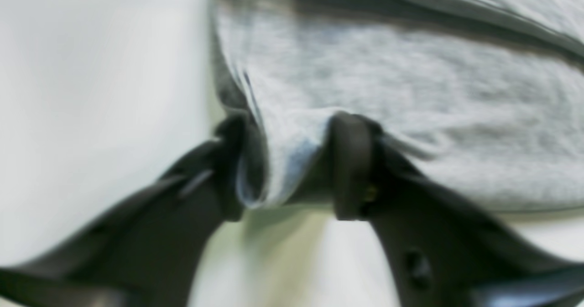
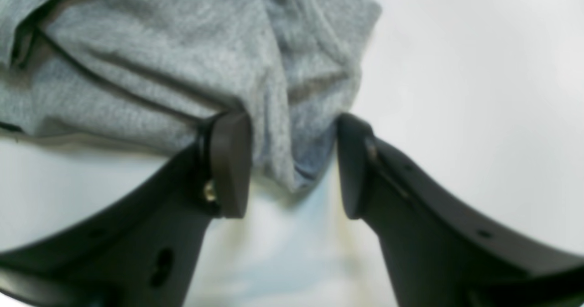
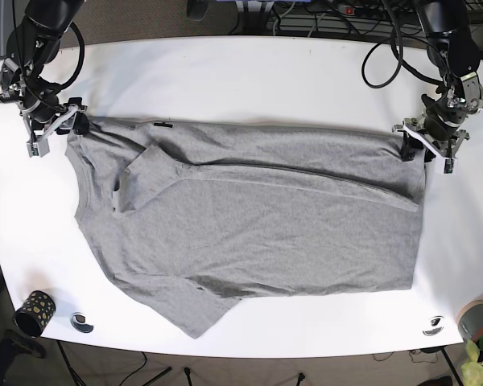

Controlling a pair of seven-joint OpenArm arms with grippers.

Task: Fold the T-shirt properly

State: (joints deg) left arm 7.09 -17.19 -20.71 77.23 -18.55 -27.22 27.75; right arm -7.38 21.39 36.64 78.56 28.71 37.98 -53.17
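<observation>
Left wrist: a bunched grey T-shirt edge lies between the left gripper's closing fingers, over the white surface. Right wrist: a fabric fold lies between the right gripper's closing fingers. Base: the shirt is spread flat mid-surface, partly folded, with grippers closing on both far corners; a cup is seen near the front corner.

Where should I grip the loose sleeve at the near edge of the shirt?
Grip the T-shirt sleeve at its free cuff tip, coming from the table's near edge; it lies flat, pointing outward, clear of the body fabric.
</observation>
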